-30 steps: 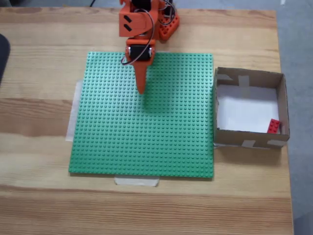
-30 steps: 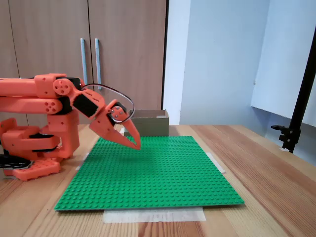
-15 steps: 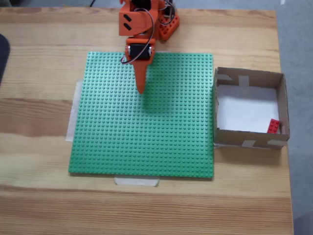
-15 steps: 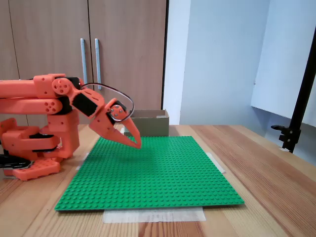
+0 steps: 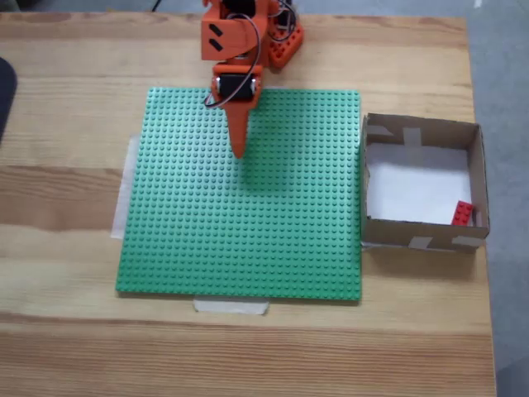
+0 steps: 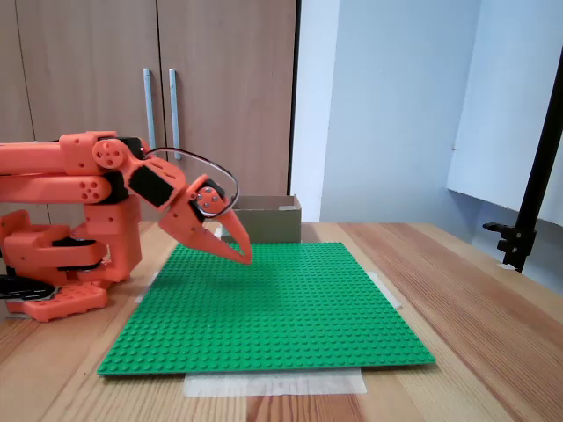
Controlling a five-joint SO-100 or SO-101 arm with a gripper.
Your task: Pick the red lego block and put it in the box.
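The red lego block (image 5: 463,213) lies on the white floor of the box (image 5: 478,174), in its corner nearest the bottom right of a fixed view from above. The box stands just right of the green baseplate (image 5: 248,223). In a fixed view from the side the box (image 6: 264,220) is a brown wall behind the baseplate (image 6: 273,308). My orange gripper (image 5: 239,151) hangs over the upper part of the baseplate, far left of the box. Its fingers are together, with nothing between them. In the side view the gripper (image 6: 244,257) points down, slightly above the studs.
The arm's orange base (image 6: 53,272) sits at the baseplate's far edge. Pale tape strips (image 5: 231,307) hold the baseplate to the wooden table (image 5: 74,347). A black stand (image 6: 528,202) rises at the right in the side view. Cupboard doors (image 6: 158,105) are behind.
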